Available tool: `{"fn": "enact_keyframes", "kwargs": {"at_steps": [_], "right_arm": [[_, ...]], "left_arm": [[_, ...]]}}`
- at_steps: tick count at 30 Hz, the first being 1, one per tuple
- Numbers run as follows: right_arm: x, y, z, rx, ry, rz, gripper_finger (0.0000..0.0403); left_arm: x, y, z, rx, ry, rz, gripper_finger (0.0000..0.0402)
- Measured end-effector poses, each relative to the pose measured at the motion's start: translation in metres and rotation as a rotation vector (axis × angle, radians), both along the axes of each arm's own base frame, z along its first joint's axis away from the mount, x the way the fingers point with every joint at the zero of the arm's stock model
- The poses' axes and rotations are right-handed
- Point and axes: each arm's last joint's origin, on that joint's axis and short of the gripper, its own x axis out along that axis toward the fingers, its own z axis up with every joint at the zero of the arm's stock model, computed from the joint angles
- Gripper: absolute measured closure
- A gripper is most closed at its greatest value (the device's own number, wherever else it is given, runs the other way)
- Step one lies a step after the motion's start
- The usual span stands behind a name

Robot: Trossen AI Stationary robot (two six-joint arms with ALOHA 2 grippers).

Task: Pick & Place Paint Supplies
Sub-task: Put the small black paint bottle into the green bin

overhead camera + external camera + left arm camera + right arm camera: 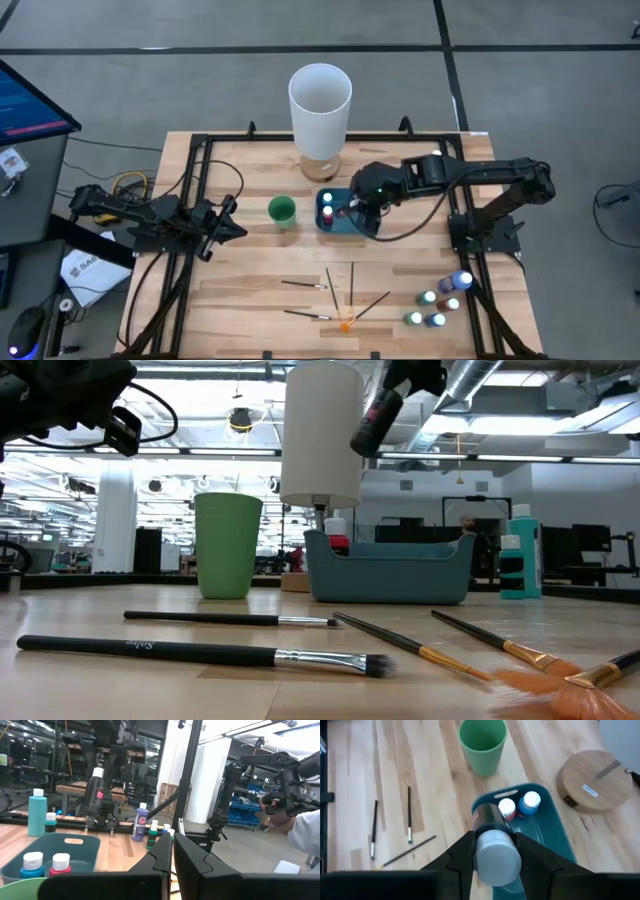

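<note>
My right gripper [495,845] hangs over the teal bin [555,827], shut on a dark paint bottle [375,415] with a pink label and a pale cap. Two capped bottles, one red [507,809] and one blue [531,802], stand upright in the bin. Several more bottles [440,300] stand near the table's front right corner. Several thin brushes [335,295], three orange-tipped, lie flat on the wood near the front edge. My left gripper [238,230] waits shut at the table's left side, touching nothing. My right gripper pinches the bottle at its cap end [495,855], one finger on each side. The fingers [462,852] slant down from above, coming from the table's right side. The bottle is lifted clear above the bin, tilted, with its bottom end [362,445] lowest.
A green cup [282,210] stands just left of the bin. A tall white cylinder [320,100] on a round wooden base [595,780] stands behind the bin. Dark frame rails [190,200] run along both sides of the table. A person shows in the room beyond.
</note>
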Motion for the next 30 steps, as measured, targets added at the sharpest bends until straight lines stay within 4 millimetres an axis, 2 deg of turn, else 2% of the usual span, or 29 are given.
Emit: {"fn": "enact_keyframes", "kwargs": {"at_steps": [4, 6, 9, 16, 18, 21, 23, 25, 30], "right_arm": [[0.012, 0.000, -0.017, 0.003, 0.066, -0.011, 0.0280], [0.025, 0.001, -0.026, 0.003, 0.072, -0.005, 0.0281], [0.036, -0.003, -0.048, -0.011, 0.194, 0.005, 0.0283], [0.057, -0.009, -0.066, -0.025, 0.320, 0.007, 0.0280], [0.055, -0.012, -0.067, -0.023, 0.358, 0.002, 0.0280], [0.061, -0.012, -0.069, -0.021, 0.334, 0.000, 0.0281], [0.058, -0.013, -0.075, -0.018, 0.394, -0.007, 0.0280], [0.066, -0.013, -0.078, -0.005, 0.347, -0.003, 0.0279], [0.074, -0.012, -0.095, 0.013, 0.394, 0.028, 0.0280]], "left_arm": [[0.000, 0.000, 0.000, 0.000, 0.000, 0.000, 0.0394], [0.000, 0.000, 0.000, 0.000, 0.000, 0.000, 0.0394], [0.001, 0.000, 0.000, 0.001, 0.005, 0.001, 0.0394], [0.004, -0.001, -0.002, 0.005, 0.027, 0.005, 0.0394], [0.004, -0.001, -0.003, 0.007, 0.038, 0.005, 0.0394], [0.005, -0.001, -0.004, 0.009, 0.046, 0.005, 0.0394], [0.006, -0.001, -0.005, 0.010, 0.053, 0.006, 0.0394], [0.007, -0.001, -0.005, 0.012, 0.060, 0.005, 0.0394], [0.009, -0.002, -0.008, 0.017, 0.083, 0.005, 0.0394]]}}
